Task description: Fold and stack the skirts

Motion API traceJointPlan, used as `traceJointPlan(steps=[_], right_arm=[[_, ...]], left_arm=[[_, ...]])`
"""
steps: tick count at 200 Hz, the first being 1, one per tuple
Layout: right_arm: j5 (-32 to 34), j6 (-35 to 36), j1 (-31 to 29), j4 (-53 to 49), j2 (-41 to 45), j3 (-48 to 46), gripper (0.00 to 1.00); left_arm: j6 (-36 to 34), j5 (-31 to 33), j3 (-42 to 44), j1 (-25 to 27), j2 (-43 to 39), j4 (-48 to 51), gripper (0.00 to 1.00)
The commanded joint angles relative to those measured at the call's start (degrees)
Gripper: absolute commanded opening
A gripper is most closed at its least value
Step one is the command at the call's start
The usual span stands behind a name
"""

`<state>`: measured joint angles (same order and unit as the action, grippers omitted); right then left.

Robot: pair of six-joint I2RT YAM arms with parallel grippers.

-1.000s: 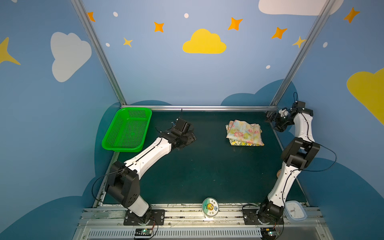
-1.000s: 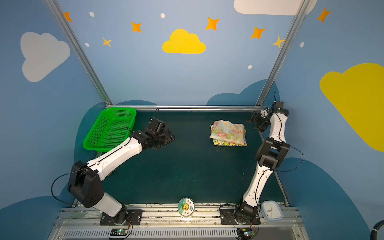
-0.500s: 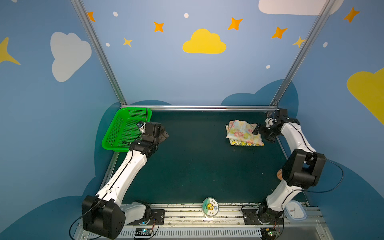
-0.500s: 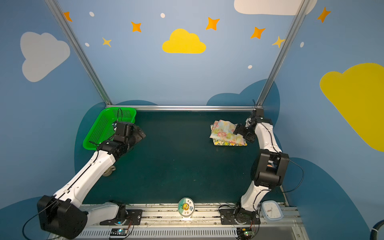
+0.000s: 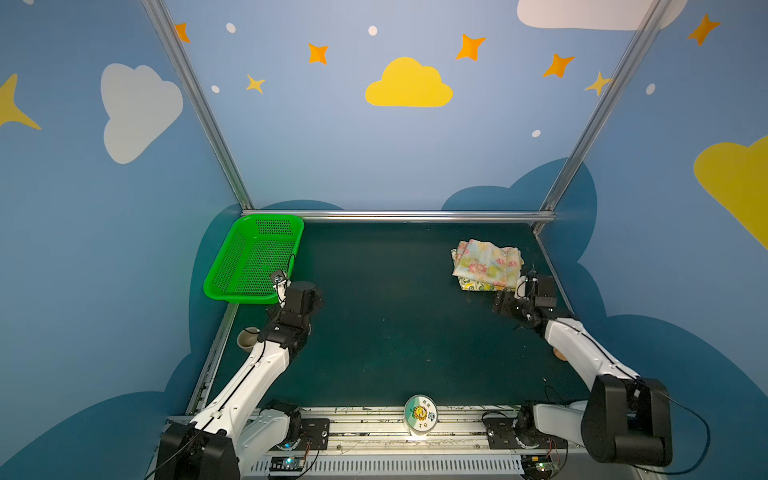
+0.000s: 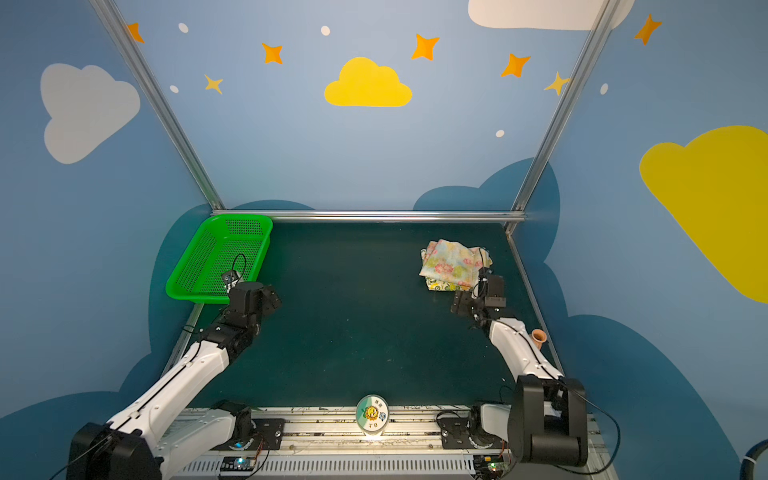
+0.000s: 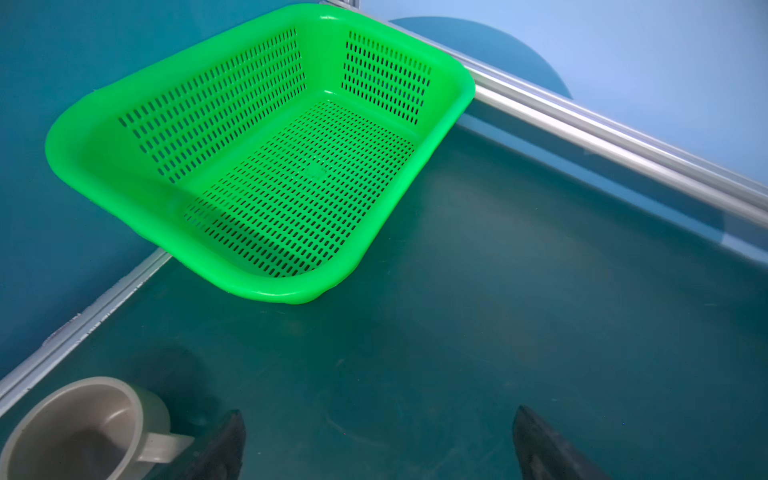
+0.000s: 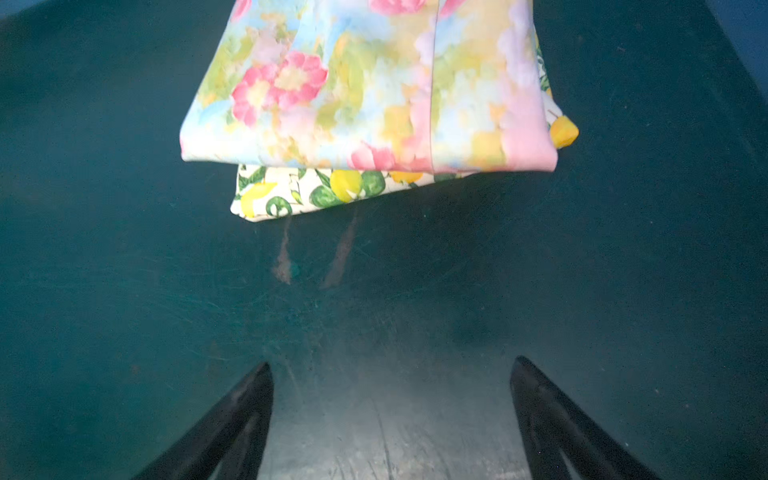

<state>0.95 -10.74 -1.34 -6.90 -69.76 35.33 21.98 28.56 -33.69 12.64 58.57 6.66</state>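
Moved: both arms had drawn back toward the near rail, the right gripper (image 8: pixel 390 395) dropping from the far corner to just short of the stack (image 5: pixel 486 264).
Grippers: it and the left gripper (image 7: pixel 382 449) both stood wide open, holding nothing.
Skirts: flowered skirt (image 8: pixel 365 83) lay folded atop the lemon skirt (image 8: pixel 332 191), far right of the table (image 8: pixel 124 291).
Handling: light, limp cloth, likely to slide; best pinched at a folded edge, all layers together.

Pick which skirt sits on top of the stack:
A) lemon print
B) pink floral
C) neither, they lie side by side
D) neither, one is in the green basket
B: in the right wrist view the pink floral skirt lies folded over the lemon print skirt, whose edge pokes out from beneath it.
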Motion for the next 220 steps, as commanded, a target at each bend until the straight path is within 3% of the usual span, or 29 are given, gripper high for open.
traceJointPlan(steps=[1, 43, 89, 115, 129, 139, 164, 220], right_arm=[[4.6, 3.5, -0.6, 18.5, 1.8, -5.5, 0.88], [4.5, 4.4, -0.9, 26.6, -3.2, -7.0, 0.88], [6.2, 7.2, -1.5, 38.2, -12.7, -8.4, 0.89], [7.1, 4.5, -1.5, 34.3, -12.7, -6.5, 0.89], [7.3, 4.2, -1.5, 33.2, -12.8, -6.0, 0.89], [6.9, 4.3, -1.4, 32.6, -13.0, -5.5, 0.89], [6.9, 4.2, -1.4, 32.2, -13.2, -5.3, 0.89], [6.9, 4.2, -1.4, 32.3, -13.1, -5.3, 0.90]], left_arm=[[-6.4, 5.4, 3.0, -0.3, 0.4, -10.2, 1.00], [-12.6, 5.4, 10.9, -2.5, 4.6, -28.5, 1.00], [-16.8, -5.0, 11.7, -7.8, 14.9, -41.3, 1.00], [-16.6, -9.5, 11.3, -10.6, 22.3, -47.4, 1.00], [-16.2, -11.5, 9.6, -11.2, 26.1, -48.3, 1.00], [-17.1, -13.2, 7.0, -11.2, 27.3, -43.9, 1.00], [-17.0, -17.3, 8.4, -12.6, 28.2, -47.1, 1.00], [-17.7, -20.0, 9.6, -13.3, 28.6, -48.9, 1.00]])
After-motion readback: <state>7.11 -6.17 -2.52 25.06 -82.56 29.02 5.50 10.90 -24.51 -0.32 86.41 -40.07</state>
